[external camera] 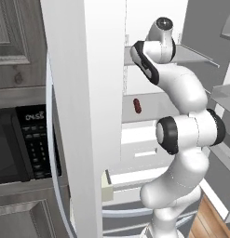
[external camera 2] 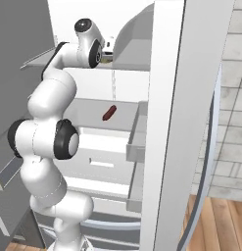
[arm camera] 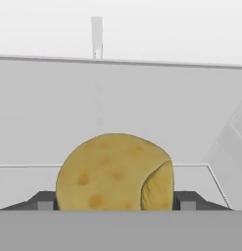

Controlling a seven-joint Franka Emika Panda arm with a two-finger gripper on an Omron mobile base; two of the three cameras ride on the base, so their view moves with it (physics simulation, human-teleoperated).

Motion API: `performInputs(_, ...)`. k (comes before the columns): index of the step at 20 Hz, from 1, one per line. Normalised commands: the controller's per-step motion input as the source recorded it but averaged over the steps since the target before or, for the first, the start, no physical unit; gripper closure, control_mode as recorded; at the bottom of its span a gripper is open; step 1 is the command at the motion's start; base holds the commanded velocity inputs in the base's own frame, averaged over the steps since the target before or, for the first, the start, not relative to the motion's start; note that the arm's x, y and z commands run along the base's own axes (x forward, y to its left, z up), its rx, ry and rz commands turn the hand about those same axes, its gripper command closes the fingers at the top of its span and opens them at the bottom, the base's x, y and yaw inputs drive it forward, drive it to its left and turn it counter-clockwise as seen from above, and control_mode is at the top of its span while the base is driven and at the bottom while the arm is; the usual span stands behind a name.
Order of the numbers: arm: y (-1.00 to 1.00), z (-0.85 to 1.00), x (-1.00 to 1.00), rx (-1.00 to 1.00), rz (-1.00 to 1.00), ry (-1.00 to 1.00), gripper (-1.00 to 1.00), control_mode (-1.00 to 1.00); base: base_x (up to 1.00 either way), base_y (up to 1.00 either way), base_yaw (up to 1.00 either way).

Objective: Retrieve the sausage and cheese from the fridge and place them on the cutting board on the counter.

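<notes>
Hand view puts the cheese (arm camera: 115, 172) between your pincer's (arm camera: 114, 200) fingertips; whether it is clenched, I cannot tell. Next, close and withdraw from the fridge (external camera: 88, 93).

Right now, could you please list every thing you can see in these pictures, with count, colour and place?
cheese: one, yellow with darker spots, on the upper fridge shelf, between the end effector's fingers.
sausage: one, dark red-brown, lying on a lower fridge shelf.
fridge: one, white inside, doors open, shelves and drawers visible.
microwave: one, black, with keypad, left of the fridge.
cabinets: grey, above and below the microwave.
floor: wooden, brown, lower right.
wall tiles: light grey, right of the fridge door.
end effector: one, dark fingertips on either side of the cheese; grip cannot be confirmed.
</notes>
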Motion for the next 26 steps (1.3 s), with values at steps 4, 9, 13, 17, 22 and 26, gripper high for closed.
performInputs(4,0.0,0.0,0.0,0.0,0.0,0.0,1.0,-1.0,0.0,0.0,0.0)
performInputs(9,0.0,0.0,-0.36,0.0,0.0,-0.06,1.0,-1.0,0.0,0.0,0.0)
performInputs(13,-0.17,0.13,-0.91,0.01,0.0,-0.19,1.0,-1.0,0.0,0.0,0.0)
performInputs(17,-0.41,0.27,-1.0,0.1,0.0,-0.25,1.0,-1.0,0.0,0.0,0.0)
performInputs(22,-0.12,0.44,-1.0,0.03,0.03,-0.09,1.0,-1.0,0.0,0.0,0.0)
performInputs(26,0.0,0.58,-1.0,-0.02,0.12,0.0,1.0,-1.0,0.0,0.0,0.0)
